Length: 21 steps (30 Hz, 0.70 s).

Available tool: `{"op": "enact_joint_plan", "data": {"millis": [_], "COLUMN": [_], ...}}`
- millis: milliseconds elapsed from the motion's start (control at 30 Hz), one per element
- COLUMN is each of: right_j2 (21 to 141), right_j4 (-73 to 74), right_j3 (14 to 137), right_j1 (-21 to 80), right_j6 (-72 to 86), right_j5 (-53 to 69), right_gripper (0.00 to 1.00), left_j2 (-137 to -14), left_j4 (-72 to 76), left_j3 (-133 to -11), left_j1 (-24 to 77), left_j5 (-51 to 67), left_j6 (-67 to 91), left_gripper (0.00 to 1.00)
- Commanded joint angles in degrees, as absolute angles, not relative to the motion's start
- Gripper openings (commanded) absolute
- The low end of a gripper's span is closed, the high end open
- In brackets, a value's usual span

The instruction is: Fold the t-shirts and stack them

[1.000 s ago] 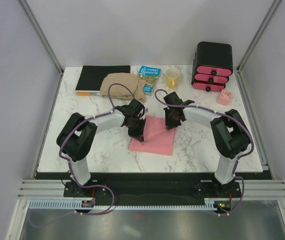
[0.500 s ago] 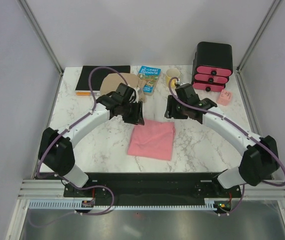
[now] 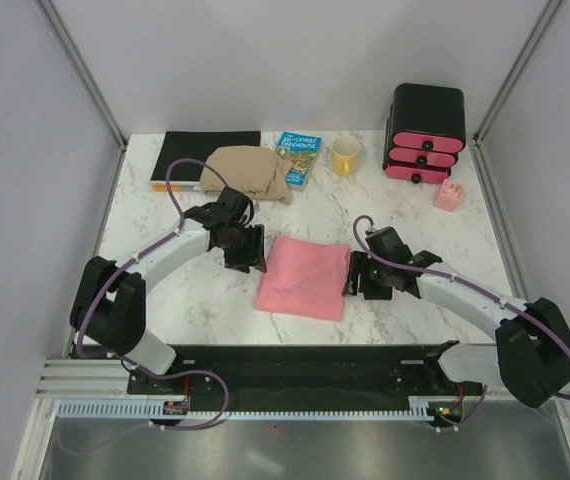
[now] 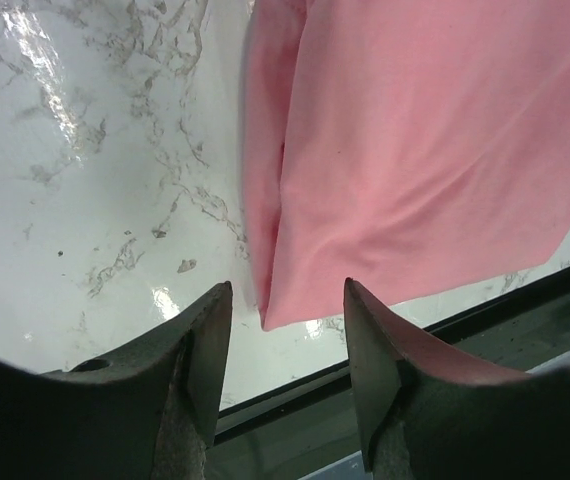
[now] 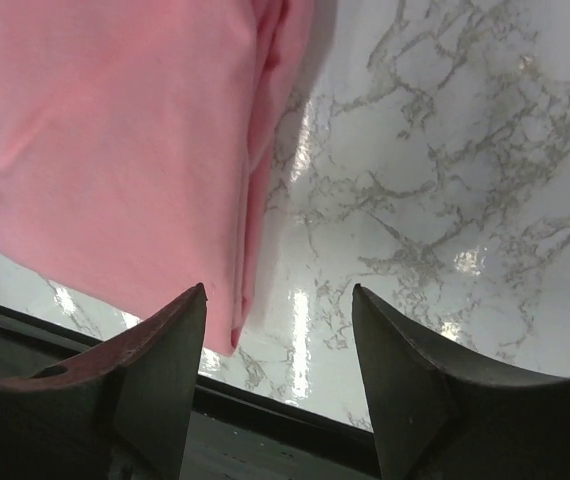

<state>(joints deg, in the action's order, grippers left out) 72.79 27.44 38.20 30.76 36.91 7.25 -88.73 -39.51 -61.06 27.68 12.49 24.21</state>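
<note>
Pink t-shirt (image 3: pixel 305 278), edges flanked by gaping left tool (image 3: pixel 249 263), right tool (image 3: pixel 355 284).

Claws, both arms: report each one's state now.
Left claw: open, holding nothing, beside the folded pink t-shirt.
Right claw: open, holding nothing.

High overview; wrist close-ups sharing t-shirt (image 3: pixel 305 277)
</note>
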Motion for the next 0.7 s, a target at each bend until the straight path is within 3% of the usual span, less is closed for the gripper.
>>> {"op": "enact_joint_plan", "data": {"millis": [0,667], "right_j2": [70.31,88.23], "right_j4": [19.96,-4.74], "right_j3": [36.65,30.5], "right_j1": [30.76,30.76], "right_j6": [38.93,39.9], "right_j5": [8.87,18.98], "right_gripper": [0.68,0.68], "left_j2": [-84.99,-82.79], "left_j4": [-38.67,-38.32], "left_j3": [-59.42,-53.0], "left_j1": [27.77,27.77], "left_j5": [12.13,10.63], "left_j6": [23.64,24.52], "left_gripper": [0.55,0.54]}}
